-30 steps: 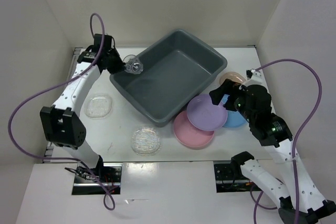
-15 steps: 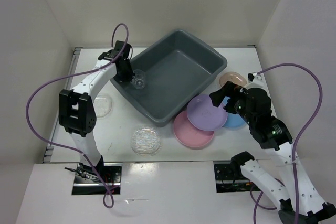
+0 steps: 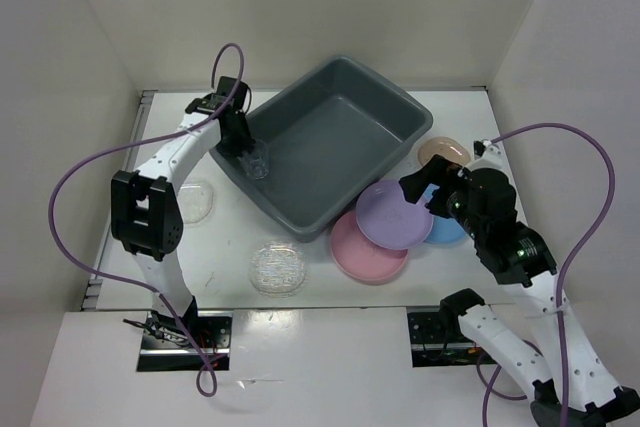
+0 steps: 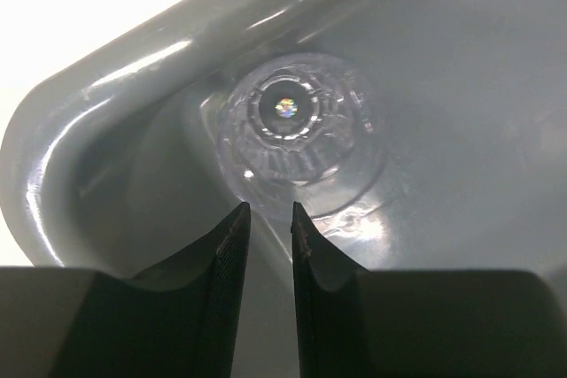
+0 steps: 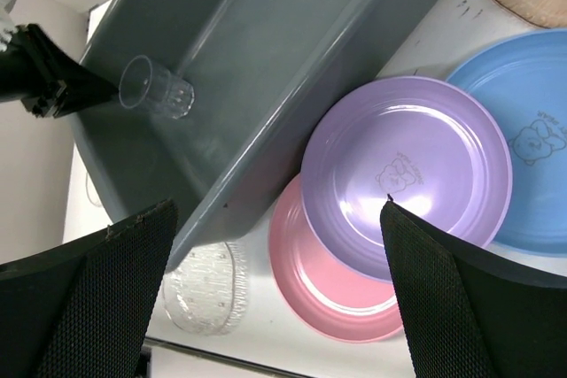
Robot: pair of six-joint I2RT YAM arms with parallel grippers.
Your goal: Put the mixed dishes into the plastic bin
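Top: faces down on whole plastic bin [image 3: 340, 147]. Left wrist: close inside bin's corner. Right wrist: beside bin, shares that corner.

Wht table [image 3: 225, 247], plain wht walls [image 3: 300, 7], even light

Bins: one, the grey bin [image 3: 330, 142]
Cups: one, the clear cup [image 3: 256, 161]
Coloured plates: three, a lilac plate [image 3: 392, 215], a pink plate [image 3: 365, 252] and a blue plate [image 3: 447, 229]
Tan dishes: one, the tan dish [image 3: 442, 151]
Clear glass plates: two, the near glass plate [image 3: 277, 267] and the left glass plate [image 3: 200, 203]
Robot arms: two, the left arm [image 3: 175, 157] and the right arm [image 3: 510, 247]
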